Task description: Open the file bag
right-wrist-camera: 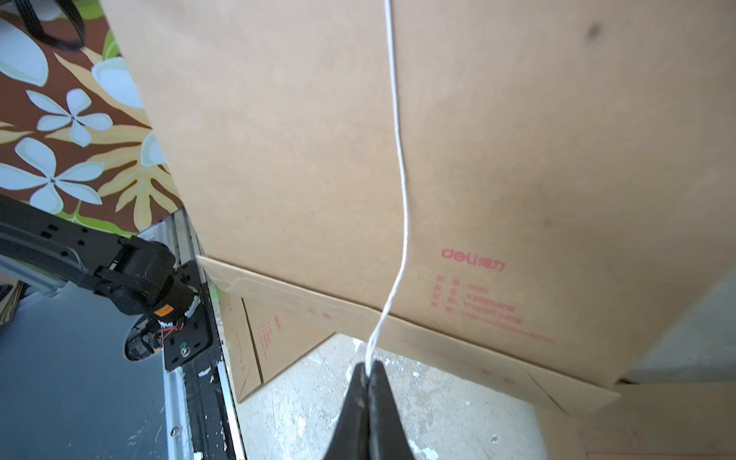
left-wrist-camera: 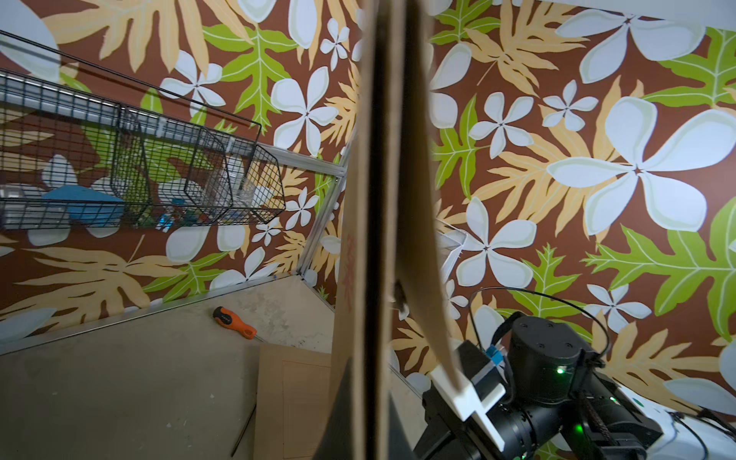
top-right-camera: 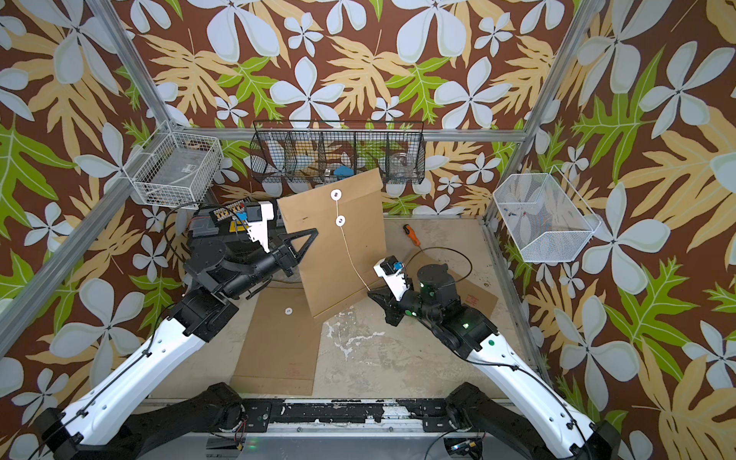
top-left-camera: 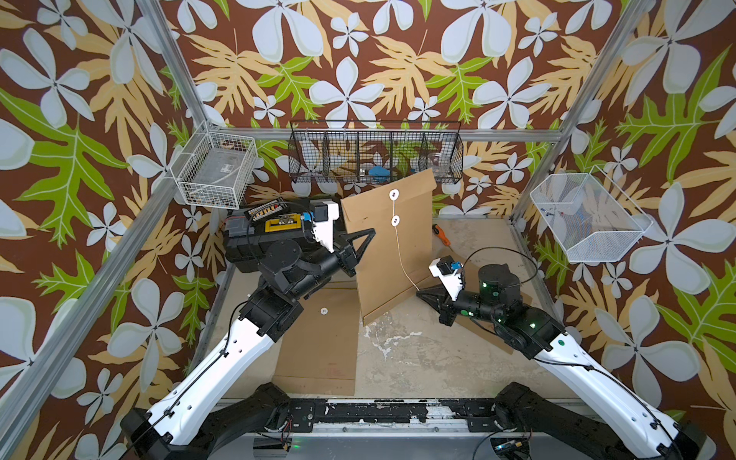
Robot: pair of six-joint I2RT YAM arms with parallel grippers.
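Reads red "deli" low on file bag (right-wrist-camera: 517, 159). Clamped on its left edge with left gripper (top-left-camera: 372, 233), held high; pinching white string (right-wrist-camera: 402, 199) with right gripper (right-wrist-camera: 368, 370), down low.

file bag (right-wrist-camera: 278, 159) top: cut off at view edge | red print (right-wrist-camera: 490, 306): blurred | black basket (top-left-camera: 310, 159) contents: unclear
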